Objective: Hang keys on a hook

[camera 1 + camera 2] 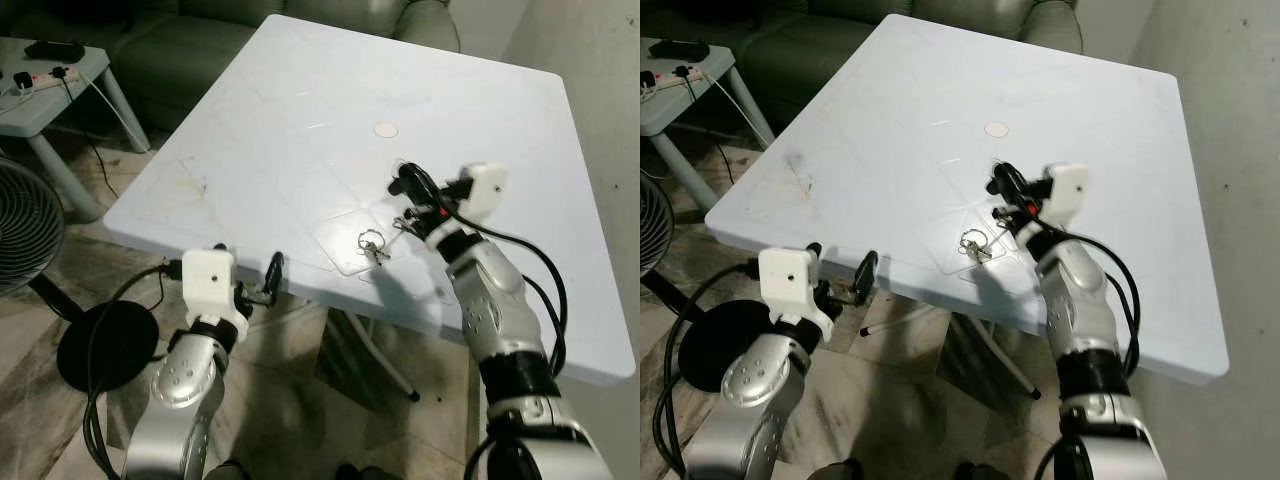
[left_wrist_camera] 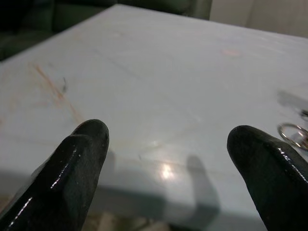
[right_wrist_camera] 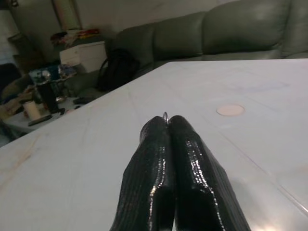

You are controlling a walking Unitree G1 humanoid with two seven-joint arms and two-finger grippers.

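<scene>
From my head, the white bench [image 1: 300, 120] spreads out before me, and I take it as my landmark. The keys [image 1: 373, 246] lie flat on it near its front edge, a small ring with the keys beside it. My right gripper [image 1: 404, 185] hovers over the bench just behind the keys, its black fingers pressed together. My left gripper [image 1: 262, 282] sits just off the bench's front edge, low and in front of it, well apart from the keys. A small round mark [image 1: 385, 130] shows farther back on the bench. Beyond the bench's far edge is a sofa [image 1: 190, 45]; off its left side stand a small table [image 1: 45, 95] and a fan [image 1: 25, 235].

Along my left wrist, my fingers [image 2: 79, 159] stand wide apart, facing the bench's edge, with the key ring [image 2: 292, 134] beyond one of them.

Along my right wrist, my fingers [image 3: 185, 163] are closed, with a thin bit of metal ring [image 3: 165, 116] peeking out at their tips; I cannot tell what it belongs to.
</scene>
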